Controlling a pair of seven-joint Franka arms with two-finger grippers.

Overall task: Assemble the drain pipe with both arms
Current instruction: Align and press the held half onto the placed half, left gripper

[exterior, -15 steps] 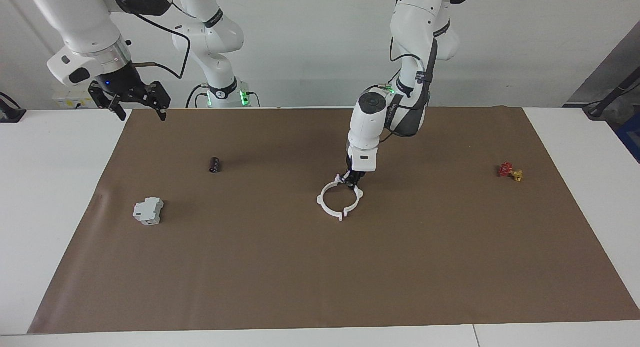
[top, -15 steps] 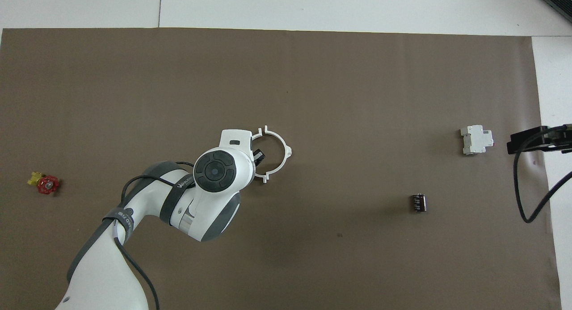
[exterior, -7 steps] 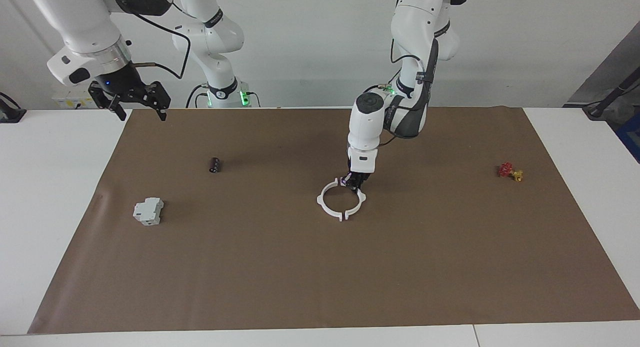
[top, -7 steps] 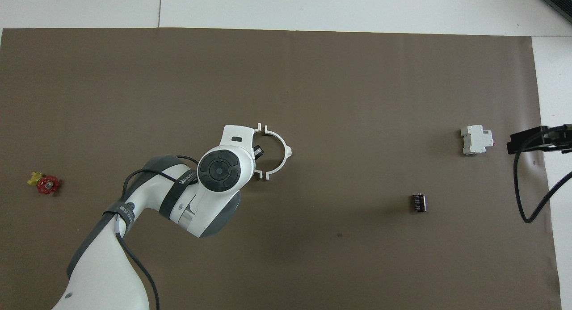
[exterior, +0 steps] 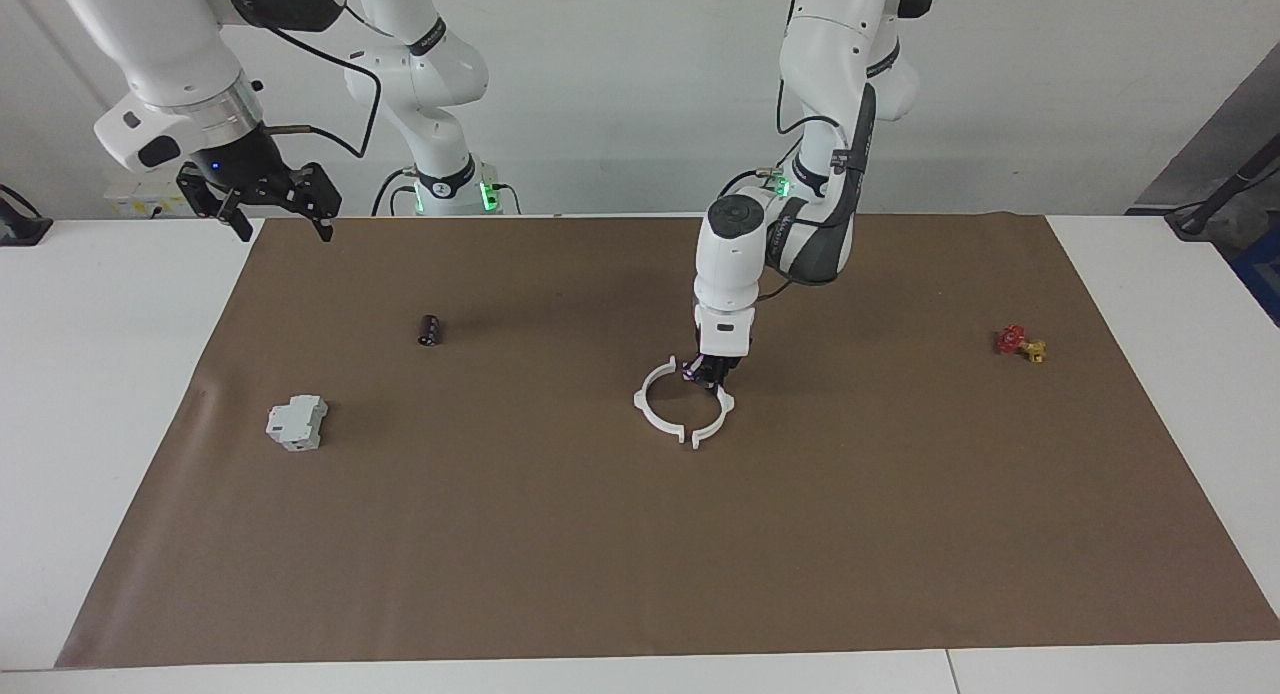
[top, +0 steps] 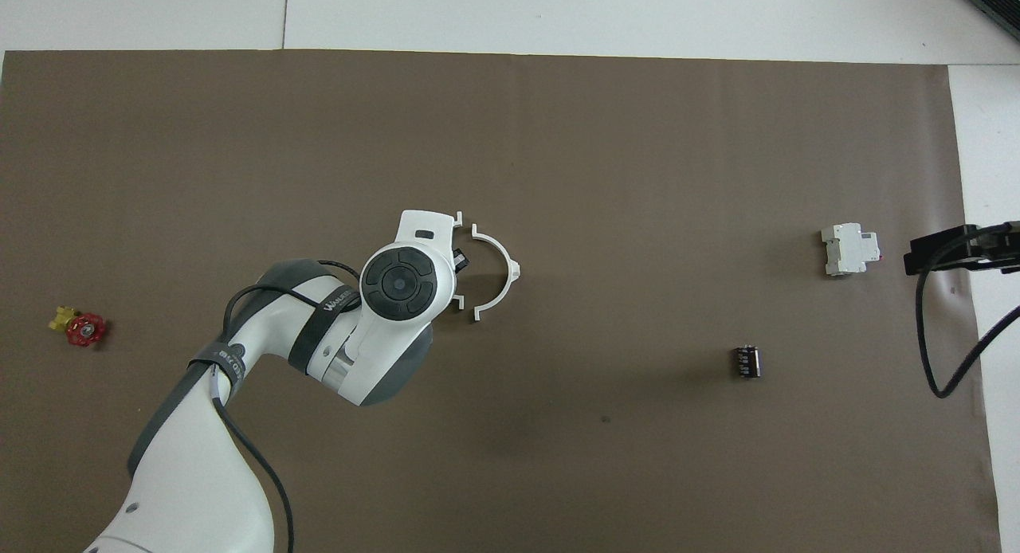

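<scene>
- Your table carries a brown mat, two half-rings at its middle.
- Left pincer is clamped on one half; a small gap remains, joining unfinished.
- Right pincer waits wide apart, empty.

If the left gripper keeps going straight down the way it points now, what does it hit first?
The left gripper, shut on one white plastic half-ring, points straight down at the brown paper mat. It would likely meet the mat almost at once; the remaining height is unclear.
</scene>
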